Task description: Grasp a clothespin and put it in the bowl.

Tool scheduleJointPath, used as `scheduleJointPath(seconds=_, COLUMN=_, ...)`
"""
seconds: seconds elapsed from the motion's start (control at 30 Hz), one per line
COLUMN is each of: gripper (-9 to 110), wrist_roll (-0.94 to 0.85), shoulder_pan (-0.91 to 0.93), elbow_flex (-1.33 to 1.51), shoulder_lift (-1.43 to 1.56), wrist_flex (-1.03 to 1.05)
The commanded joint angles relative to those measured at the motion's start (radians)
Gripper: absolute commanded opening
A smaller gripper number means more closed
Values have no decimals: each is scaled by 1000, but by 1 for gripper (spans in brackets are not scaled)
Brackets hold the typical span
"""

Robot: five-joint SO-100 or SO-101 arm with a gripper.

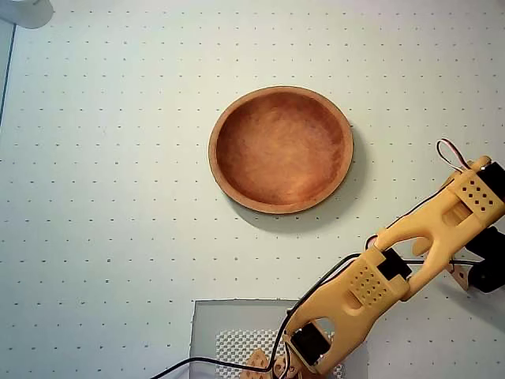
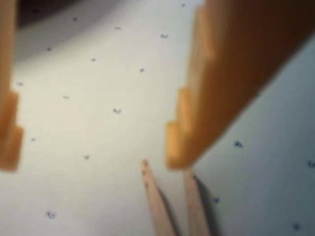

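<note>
The reddish-brown wooden bowl (image 1: 281, 148) sits empty in the middle of the dotted white mat in the overhead view. The orange arm reaches to the right edge of that view, well right of and below the bowl; its gripper (image 1: 471, 276) is mostly hidden under the wrist there. A small tan piece (image 1: 456, 272) beside it may be the clothespin. In the wrist view the gripper (image 2: 93, 152) is open and low over the mat, with one orange finger at the left edge and one at the right. The clothespin's (image 2: 157, 204) two slim wooden prongs lie on the mat just past the right fingertip (image 2: 179, 147), not gripped.
The arm's base stands on a grey plate (image 1: 237, 332) at the bottom of the overhead view, with black cables (image 1: 316, 288) running along the arm. A white object (image 1: 24, 11) sits in the top left corner. The mat's left edge (image 1: 6, 71) shows at far left.
</note>
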Motion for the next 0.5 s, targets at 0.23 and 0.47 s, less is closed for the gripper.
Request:
scheduleJointPath(seconds=0.23, gripper=19, wrist_roll=-72, shoulder_pan=37, elbow_flex=-23, shoulder_lift=86, wrist_flex=15)
scheduleJointPath(seconds=0.47, gripper=19, wrist_roll=-69, shoulder_pan=60, elbow_flex=-23, shoulder_lift=97, wrist_flex=-55)
